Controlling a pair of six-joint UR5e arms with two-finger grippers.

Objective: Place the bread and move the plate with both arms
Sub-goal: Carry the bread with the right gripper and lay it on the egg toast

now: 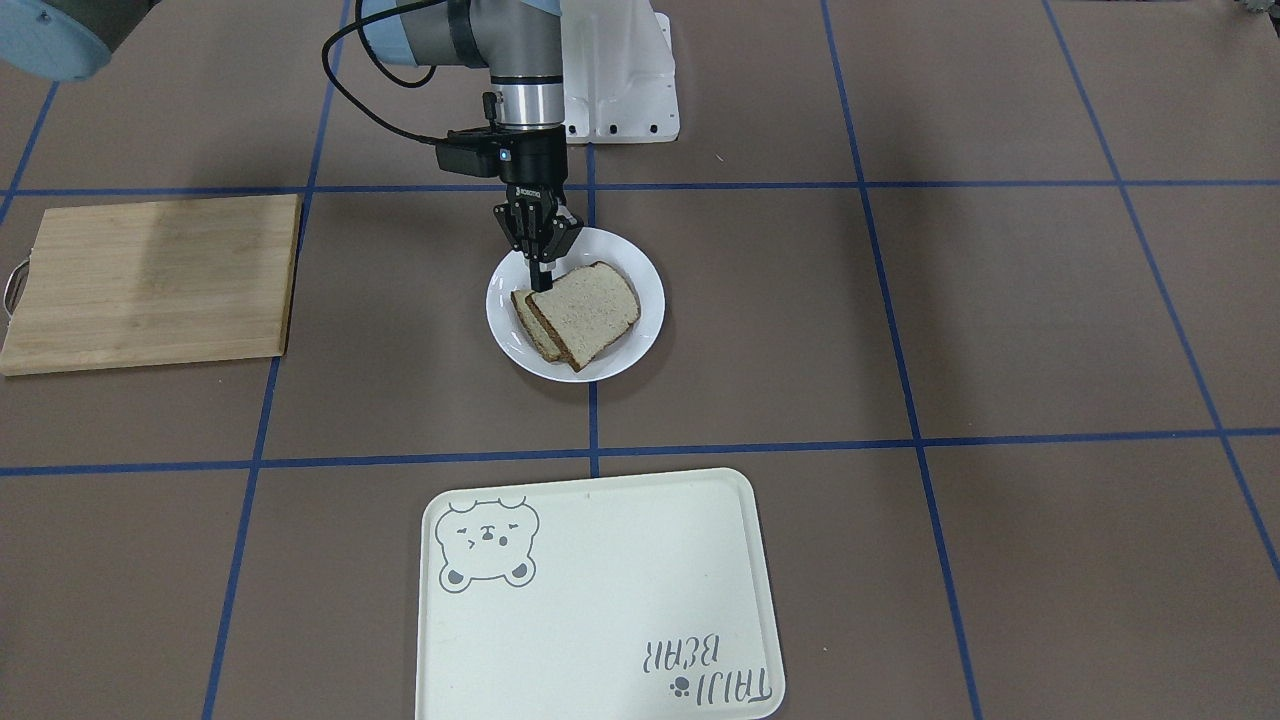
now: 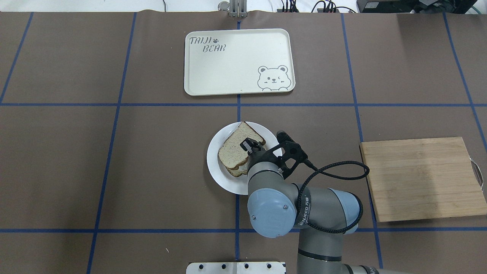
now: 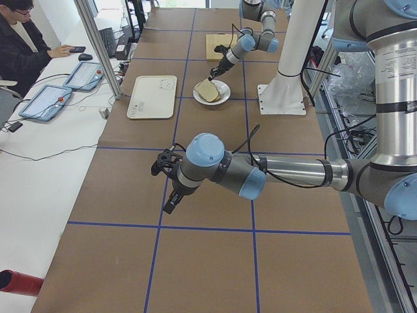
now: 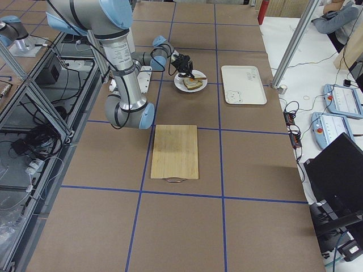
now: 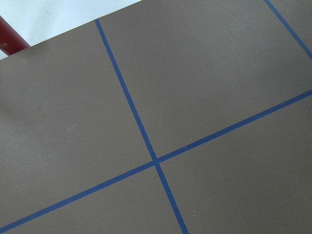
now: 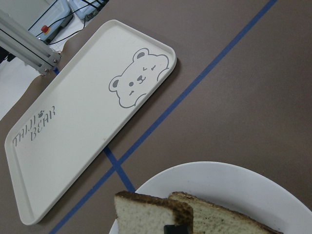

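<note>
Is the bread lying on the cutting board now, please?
No, the bread lies on the plate, gripped at its edge by the right hand, well apart from the board.

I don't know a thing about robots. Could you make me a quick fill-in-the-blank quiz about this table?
The white plate holds ____ bread slices. The right gripper grips the ____ slice. The cream tray bears a drawing of a ____.
Missing words: two; upper; bear.
</note>
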